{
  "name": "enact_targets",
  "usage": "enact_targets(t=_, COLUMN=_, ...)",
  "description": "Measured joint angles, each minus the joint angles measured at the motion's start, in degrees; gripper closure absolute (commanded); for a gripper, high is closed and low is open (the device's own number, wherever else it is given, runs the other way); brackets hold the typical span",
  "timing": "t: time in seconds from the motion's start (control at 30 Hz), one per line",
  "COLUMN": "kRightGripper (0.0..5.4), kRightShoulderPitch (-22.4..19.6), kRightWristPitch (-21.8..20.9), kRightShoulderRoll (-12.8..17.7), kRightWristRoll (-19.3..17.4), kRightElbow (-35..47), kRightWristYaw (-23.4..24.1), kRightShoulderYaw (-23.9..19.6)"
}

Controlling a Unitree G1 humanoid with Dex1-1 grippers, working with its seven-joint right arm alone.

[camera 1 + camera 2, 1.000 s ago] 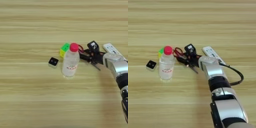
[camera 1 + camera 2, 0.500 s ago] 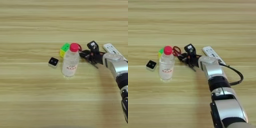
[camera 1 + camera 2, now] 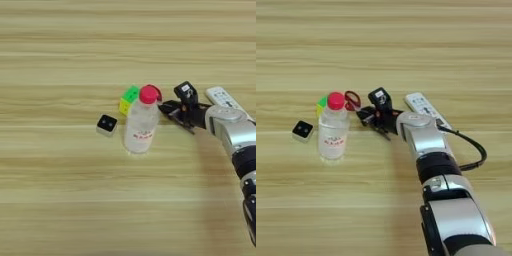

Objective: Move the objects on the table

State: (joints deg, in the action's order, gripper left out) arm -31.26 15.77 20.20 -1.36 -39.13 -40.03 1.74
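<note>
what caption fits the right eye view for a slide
Right arm's claw closes on red-handled scissors beside a red-capped bottle on the wooden table.

You can see only one red loop of the scissors (image 3: pixel 352 100); the blades are covered by the end effector (image 3: pixel 367 116), and its fingers are closed on them. The puzzle cube (image 3: pixel 321 105) is mostly hidden behind the bottle (image 3: pixel 332 132), and the near end of the remote (image 3: pixel 425 107) is covered by the silver forearm (image 3: pixel 421 134). The mark on the small box (image 3: pixel 302 131) is too small to read.
</note>
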Motion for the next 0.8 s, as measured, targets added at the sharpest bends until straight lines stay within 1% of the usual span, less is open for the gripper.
enact_targets(t=0.1, kRightGripper=4.69, kRightShoulderPitch=0.24, kRightWristPitch=0.46, kRightShoulderRoll=0.01, kRightWristRoll=-0.08, kRightElbow=0.97, kRightWristYaw=0.06, kRightShoulderYaw=-0.21)
enact_targets(t=0.27, kRightGripper=4.69, kRightShoulderPitch=0.98, kRightWristPitch=2.47, kRightShoulderRoll=0.17, kRightWristRoll=-0.51, kRightElbow=4.24, kRightWristYaw=0.27, kRightShoulderYaw=-1.43)
enact_targets(t=0.43, kRightGripper=4.69, kRightShoulderPitch=1.00, kRightWristPitch=3.64, kRightShoulderRoll=1.25, kRightWristRoll=-1.05, kRightElbow=8.05, kRightWristYaw=0.67, kRightShoulderYaw=-2.84)
enact_targets(t=0.5, kRightGripper=4.69, kRightShoulderPitch=0.93, kRightWristPitch=3.93, kRightShoulderRoll=2.44, kRightWristRoll=-1.32, kRightElbow=9.78, kRightWristYaw=0.76, kRightShoulderYaw=-4.22)
enact_targets(t=0.7, kRightGripper=4.69, kRightShoulderPitch=1.04, kRightWristPitch=5.37, kRightShoulderRoll=5.16, kRightWristRoll=-2.19, kRightElbow=12.02, kRightWristYaw=0.00, kRightShoulderYaw=-5.88)
enact_targets(t=0.8, kRightGripper=4.69, kRightShoulderPitch=2.73, kRightWristPitch=6.46, kRightShoulderRoll=7.13, kRightWristRoll=-2.25, kRightElbow=13.44, kRightWristYaw=-0.76, kRightShoulderYaw=-6.23)
